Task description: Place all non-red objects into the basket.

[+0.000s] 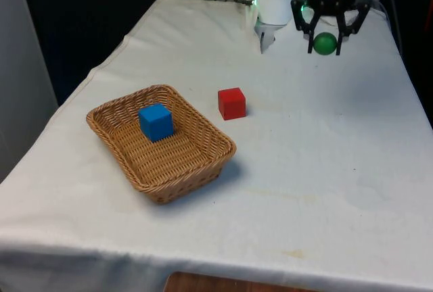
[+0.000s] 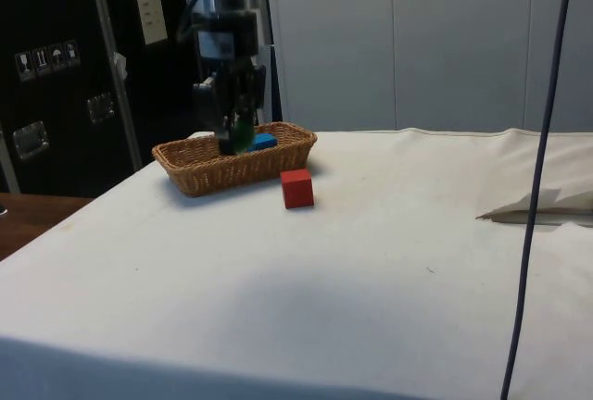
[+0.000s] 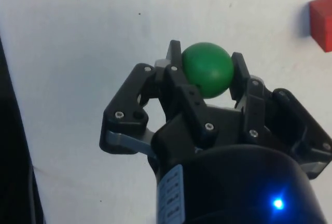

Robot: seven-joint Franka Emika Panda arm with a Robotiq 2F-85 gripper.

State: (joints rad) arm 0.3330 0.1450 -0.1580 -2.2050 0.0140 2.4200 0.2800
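The gripper [image 1: 326,40] grips the green ball [image 1: 325,43] at the far end; the basket [image 1: 203,163] (blue cube [image 1: 156,122] inside) lies nearer the camera, toward the front view's left.

Basket [image 1: 162,144] at left of centre in the front view, on the surface [image 1: 318,170], with one cube [image 1: 155,122] inside it. Second cube [image 1: 232,103] just right of the basket, on the surface, apart from the rim. Ball [image 1: 325,43] at upper right of that frame, between the fingers of the gripper [image 1: 327,38], well apart from basket and cubes.
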